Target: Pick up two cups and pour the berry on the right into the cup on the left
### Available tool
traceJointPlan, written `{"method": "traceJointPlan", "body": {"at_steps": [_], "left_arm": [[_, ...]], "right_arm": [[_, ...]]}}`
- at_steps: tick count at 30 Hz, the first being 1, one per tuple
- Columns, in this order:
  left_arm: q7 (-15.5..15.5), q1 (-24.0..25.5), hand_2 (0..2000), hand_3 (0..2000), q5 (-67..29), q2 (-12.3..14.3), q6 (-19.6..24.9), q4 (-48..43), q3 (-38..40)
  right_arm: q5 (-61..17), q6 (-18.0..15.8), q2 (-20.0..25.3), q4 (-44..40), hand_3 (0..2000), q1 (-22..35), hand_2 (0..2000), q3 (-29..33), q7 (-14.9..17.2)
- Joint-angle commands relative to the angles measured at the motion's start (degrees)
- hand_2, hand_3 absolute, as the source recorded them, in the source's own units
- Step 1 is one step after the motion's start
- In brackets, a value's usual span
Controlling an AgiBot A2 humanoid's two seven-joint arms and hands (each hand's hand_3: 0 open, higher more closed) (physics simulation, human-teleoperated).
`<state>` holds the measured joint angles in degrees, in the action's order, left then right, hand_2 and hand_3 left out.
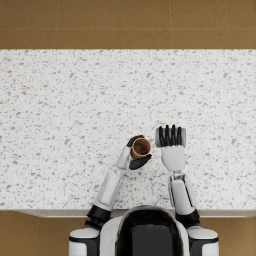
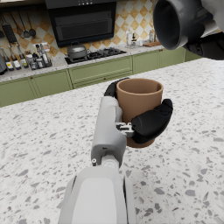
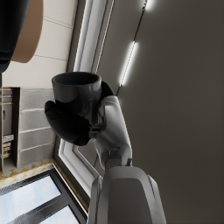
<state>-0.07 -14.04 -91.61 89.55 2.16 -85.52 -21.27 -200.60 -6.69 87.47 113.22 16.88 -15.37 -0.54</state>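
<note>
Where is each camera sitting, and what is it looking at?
Head view: on the robot's head, looking down at the speckled counter; both arms show.
Left wrist view: on the left forearm, facing the left hand holding the brown cup, kitchen behind.
Right wrist view: on the right forearm, tipped sideways, facing the right hand holding the dark cup.
Shared: both wrist views show both cups.
</note>
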Motion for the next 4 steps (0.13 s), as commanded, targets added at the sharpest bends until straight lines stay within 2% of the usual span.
{"method": "traceJointPlan", "body": {"at_steps": [1, 4], "left_arm": [[0.0, 0.0, 2000, 1280, 0.0, 0.0, 0.0, 0.0, 0.0], [0.0, 0.0, 2000, 1280, 0.0, 0.0, 0.0, 0.0, 0.0]], "right_arm": [[0.0, 0.0, 0.0, 0.0, 1280, 0.0, 2000, 0.0, 0.0], [0.0, 0.0, 0.0, 0.0, 1280, 0.0, 2000, 0.0, 0.0]]}}
